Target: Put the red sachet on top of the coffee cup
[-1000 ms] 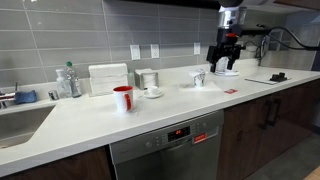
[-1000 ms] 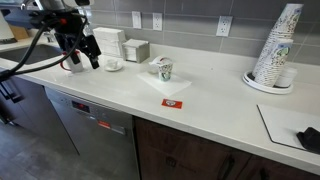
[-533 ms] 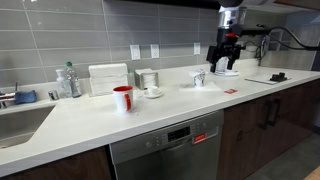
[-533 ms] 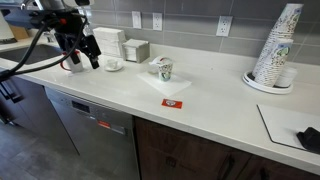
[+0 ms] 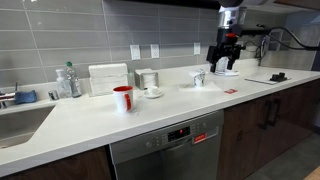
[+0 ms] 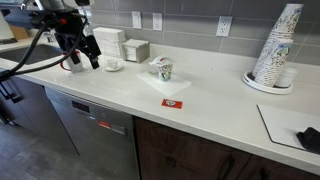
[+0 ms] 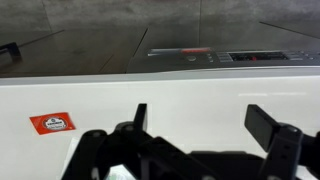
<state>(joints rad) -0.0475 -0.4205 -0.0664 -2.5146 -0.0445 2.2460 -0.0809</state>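
Wrist view is showing the gripper (image 7: 200, 120) hanging over the white counter (image 7: 170, 95), its two fingers (image 7: 140, 115) standing wide apart. The jaws are gripping nothing and touching nothing. The red sachet (image 7: 52, 123) is lying flat on the counter at 9 o'clock from the gripper, well clear of the near finger. The dishwasher panel (image 7: 230, 55) is showing past the counter edge at 12 o'clock.

In an exterior view the gripper (image 6: 84, 55) is hovering above the counter with daylight showing between its fingers. The coffee cup (image 6: 161, 68) is standing upright, well apart from the gripper at 3 o'clock. The sachet (image 6: 174, 102) is resting near the cup at 5 o'clock, not touching it. A stack of paper cups (image 6: 277, 48) is standing far off at 3 o'clock. In an exterior view a red mug (image 5: 122, 98) is standing at 9 o'clock from the cup.
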